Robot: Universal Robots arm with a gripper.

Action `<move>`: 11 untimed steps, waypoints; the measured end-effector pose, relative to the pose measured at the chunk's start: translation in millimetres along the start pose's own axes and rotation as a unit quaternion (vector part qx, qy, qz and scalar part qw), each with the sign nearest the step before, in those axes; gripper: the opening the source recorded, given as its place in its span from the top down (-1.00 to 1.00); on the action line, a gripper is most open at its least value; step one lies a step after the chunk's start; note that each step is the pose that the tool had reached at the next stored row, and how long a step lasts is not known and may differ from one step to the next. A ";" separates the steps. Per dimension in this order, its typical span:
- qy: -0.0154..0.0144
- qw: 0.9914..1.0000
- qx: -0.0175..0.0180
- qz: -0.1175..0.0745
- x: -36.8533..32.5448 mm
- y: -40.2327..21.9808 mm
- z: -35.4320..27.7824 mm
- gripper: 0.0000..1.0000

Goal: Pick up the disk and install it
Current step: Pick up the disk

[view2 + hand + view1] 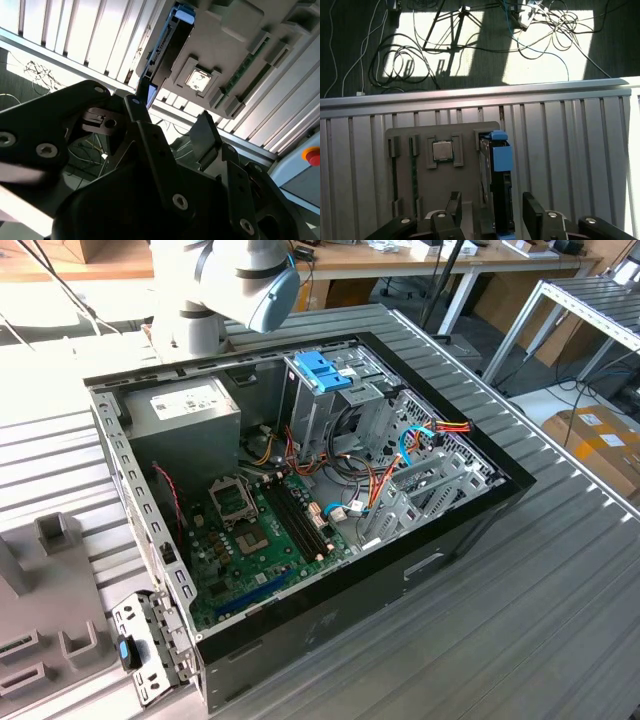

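The disk [499,160] stands on edge in a slot of the grey holder [440,180], just beside the holder's seated processor chip [442,150]. It is not yet lifted, so both pickup and install look left to do. The hand [491,199] is part open, above the disk, apparently not touching it. The open computer case [300,490] sits apart from the holder on the table [560,620].

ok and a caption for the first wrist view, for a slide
Part-open gripper hovers above the disk, which stands on edge in a grey holder beside a chip.
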State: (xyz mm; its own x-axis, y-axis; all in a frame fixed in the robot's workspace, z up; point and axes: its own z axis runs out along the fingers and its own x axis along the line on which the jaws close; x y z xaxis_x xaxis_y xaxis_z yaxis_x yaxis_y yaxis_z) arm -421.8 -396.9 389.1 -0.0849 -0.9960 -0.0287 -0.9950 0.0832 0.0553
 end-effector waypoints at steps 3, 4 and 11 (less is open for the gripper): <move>0.000 1.000 0.000 0.000 0.0 0.0 0.0 -0.20; 0.000 1.000 0.000 0.000 0.0 0.0 0.0 -0.20; 0.000 1.000 0.000 0.000 0.0 0.0 0.8 -0.20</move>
State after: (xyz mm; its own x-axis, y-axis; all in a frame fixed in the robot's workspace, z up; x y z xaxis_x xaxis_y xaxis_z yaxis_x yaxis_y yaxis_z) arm -421.8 -396.9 388.3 -0.0854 -0.9959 -0.0286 -0.9950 0.0837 0.0553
